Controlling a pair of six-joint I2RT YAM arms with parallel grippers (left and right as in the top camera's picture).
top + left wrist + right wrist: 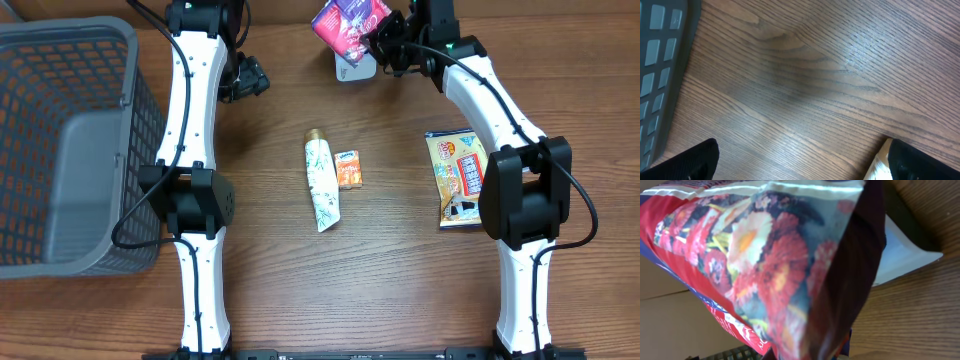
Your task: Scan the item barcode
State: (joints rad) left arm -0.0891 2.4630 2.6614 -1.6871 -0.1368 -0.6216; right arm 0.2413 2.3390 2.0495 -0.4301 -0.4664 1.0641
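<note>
Far left we had the grey basket [60, 150] sitting on the tabletop [400, 290]. Next to it the left tool [245, 78] hung over bare wood with its jaws spread wide and nothing between them, so we figured it wasn't part of this step. In the middle lay a white tube [320, 185] with a little orange box [348, 169] just beside it.

Up at the far edge was the thing that mattered: the flowery pouch [345, 25], held up off the wood by the right tool [388, 45], right over a pale grey unit [355, 68] that we took for the scanner. The jaws were closed right down on the pouch, which we read as a pinch on a thin flat bit of it. In the right wrist view the pouch [770, 265] filled nearly everything, glossy and creased, with the grey unit [905, 255] peeking out behind it.

Our guess was light, floppy film, slick enough to slide out of a weak pinch, and likely to sag or twist if swung fast. A seam or top corner looked like the sane place to hold, since squeezing the belly would crumple the print. We couldn't spot the barcode anywhere.

Far right, a yellow snack pack [458, 180] lay flat, partly under the right arm
</note>
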